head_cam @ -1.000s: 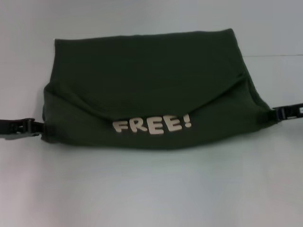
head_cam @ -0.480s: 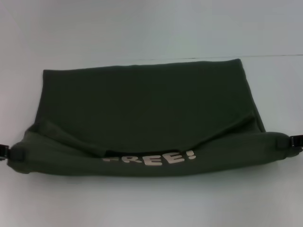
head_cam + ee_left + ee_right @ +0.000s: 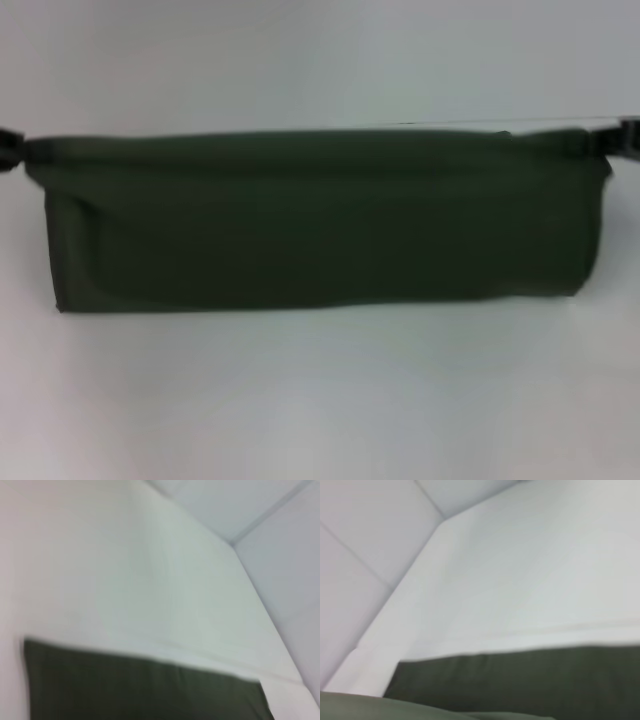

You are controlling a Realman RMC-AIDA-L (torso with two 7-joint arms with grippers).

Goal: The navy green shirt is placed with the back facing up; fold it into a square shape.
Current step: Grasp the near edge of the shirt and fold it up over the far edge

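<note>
Table [image 3: 320, 400]: pale, smooth, matte surface, bearing the whole job. Navy green shirt [image 3: 320, 225]: lies across the middle of the table as a long, low band, folded over on itself, top edge straight and taut between the 2 grippers, lower edge resting on the table. Fabric dark olive, soft, no sheen; no print shows on the upward face. A faint layered step near the band's left end suggests a tucked sleeve (hard to confirm). Progress, by judgement: lengthwise folding looks still under way, and the shape is a wide rectangle, not a square, so at least 1 crosswise fold remains. Left gripper [image 3: 12, 147]: at the far-left top corner, touching the cloth edge; it appears to be pinching it. Right gripper [image 3: 622, 135]: at the far-right top corner, likewise seemingly clamped on the edge. Wrist views show only cloth and table, no fingers.
</note>
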